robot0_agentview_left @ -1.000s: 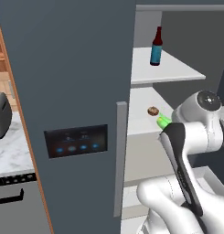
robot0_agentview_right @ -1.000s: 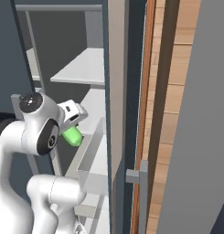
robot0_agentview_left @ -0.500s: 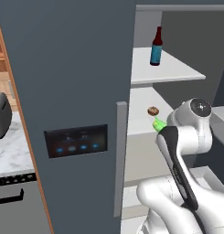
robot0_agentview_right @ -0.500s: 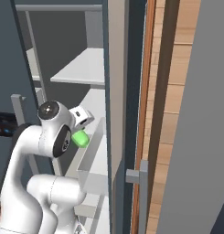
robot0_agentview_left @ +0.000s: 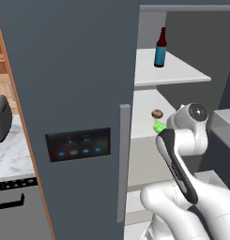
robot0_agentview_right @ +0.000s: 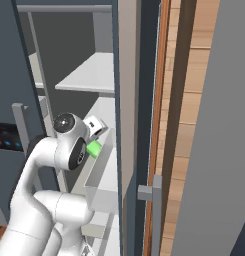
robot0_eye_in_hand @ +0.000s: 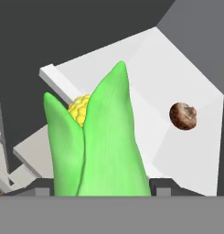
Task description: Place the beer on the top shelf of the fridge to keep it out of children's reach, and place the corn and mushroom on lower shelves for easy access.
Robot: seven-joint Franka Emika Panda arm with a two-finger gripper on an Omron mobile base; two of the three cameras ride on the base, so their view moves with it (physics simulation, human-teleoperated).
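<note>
The beer [robot0_agentview_left: 160, 48] stands upright on the top shelf [robot0_agentview_left: 182, 73] of the open fridge [robot0_agentview_left: 74, 84]. One shelf down, the brown mushroom [robot0_agentview_left: 157, 114] [robot0_eye_in_hand: 183, 115] lies on a lower shelf [robot0_eye_in_hand: 177, 77]. My gripper [robot0_eye_in_hand: 102, 188] is shut on the green corn [robot0_eye_in_hand: 102, 146], whose husk tips and yellow kernels point at that shelf, left of the mushroom. From the base views the corn [robot0_agentview_left: 159, 126] [robot0_agentview_right: 94, 148] shows just past the wrist, at the shelf's front edge. The arm hides the fingers there.
The fridge door with its long handle [robot0_agentview_left: 123, 159] and blue-lit panel [robot0_agentview_left: 79, 144] stands open on the left. A grey door bin [robot0_agentview_right: 101, 172] sits close to the arm's right. A marble counter [robot0_agentview_left: 8, 154] with a dark appliance lies at far left.
The arm has swung forward and carried the corn inward toward the shelf with the mushroom. The beer and mushroom have not moved.
</note>
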